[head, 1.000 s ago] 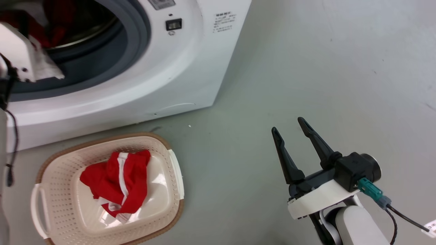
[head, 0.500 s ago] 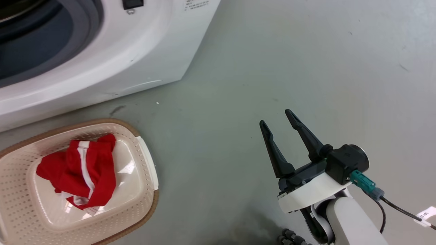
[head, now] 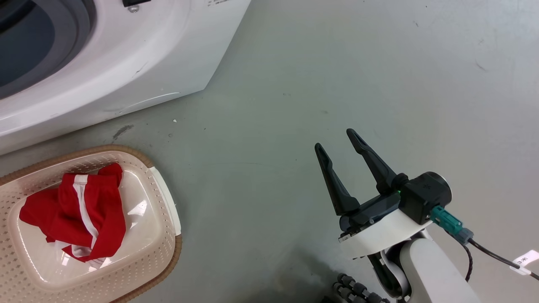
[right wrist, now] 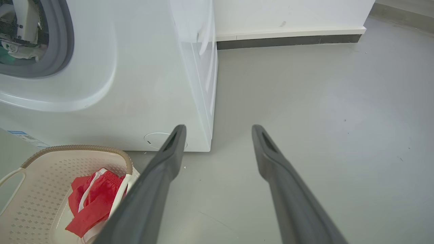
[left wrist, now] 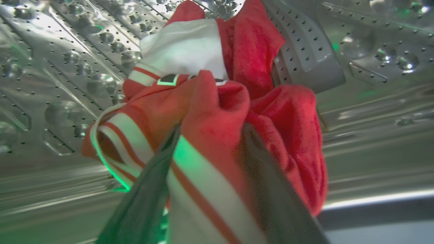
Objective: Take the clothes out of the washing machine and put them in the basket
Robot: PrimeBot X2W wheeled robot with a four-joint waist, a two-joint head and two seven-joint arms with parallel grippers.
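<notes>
In the left wrist view, my left gripper (left wrist: 210, 132) is inside the washing machine's perforated steel drum (left wrist: 373, 118). It is closing on a bunch of red clothes (left wrist: 217, 105) with white stripes, which lies between its dark fingers. Seen from the head, the white washing machine (head: 126, 63) stands at the upper left. The cream basket (head: 166, 210) sits on the floor before it at the lower left, with one red white-striped garment (head: 80, 210) inside. My right gripper (head: 334, 139) hovers open and empty over the floor, well to the right of the basket (right wrist: 78, 147).
Grey floor (head: 337, 63) spreads to the right of the machine. A white wall with a dark skirting (right wrist: 288, 40) runs behind it. A black cable (head: 488, 254) trails from my right wrist. The grey door seal (right wrist: 64, 44) rings the drum opening.
The head camera has swung, sliding the machine and basket toward the left edge and the door opening partly out of sight. My right gripper stays open in much the same pose.
</notes>
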